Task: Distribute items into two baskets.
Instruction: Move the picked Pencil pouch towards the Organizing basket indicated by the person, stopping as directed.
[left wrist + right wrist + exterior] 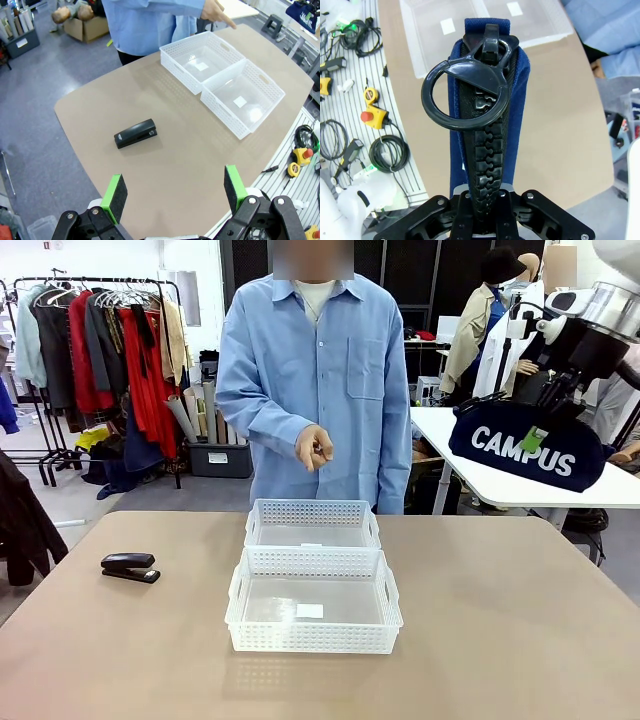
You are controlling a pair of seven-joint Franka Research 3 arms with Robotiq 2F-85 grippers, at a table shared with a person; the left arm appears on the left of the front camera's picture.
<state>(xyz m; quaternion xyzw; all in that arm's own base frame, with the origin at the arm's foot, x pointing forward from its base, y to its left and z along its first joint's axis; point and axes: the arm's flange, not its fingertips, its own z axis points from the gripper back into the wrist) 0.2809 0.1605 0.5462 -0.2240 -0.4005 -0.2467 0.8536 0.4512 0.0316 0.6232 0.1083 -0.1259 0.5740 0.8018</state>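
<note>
Pouch [500,445] hung clamped in my right gripper [538,436], held high to clear the baskets [312,638], while my left gripper [172,192] hovered, jaws apart, short of the stapler [135,133].

the front view looks level across the table [500,640] at the person [310,390], baskets [313,637] at centre. the left wrist view looks down from high, the same baskets upper right; the right wrist view sits tight against the pouch [456,150], baskets along its top.
</note>
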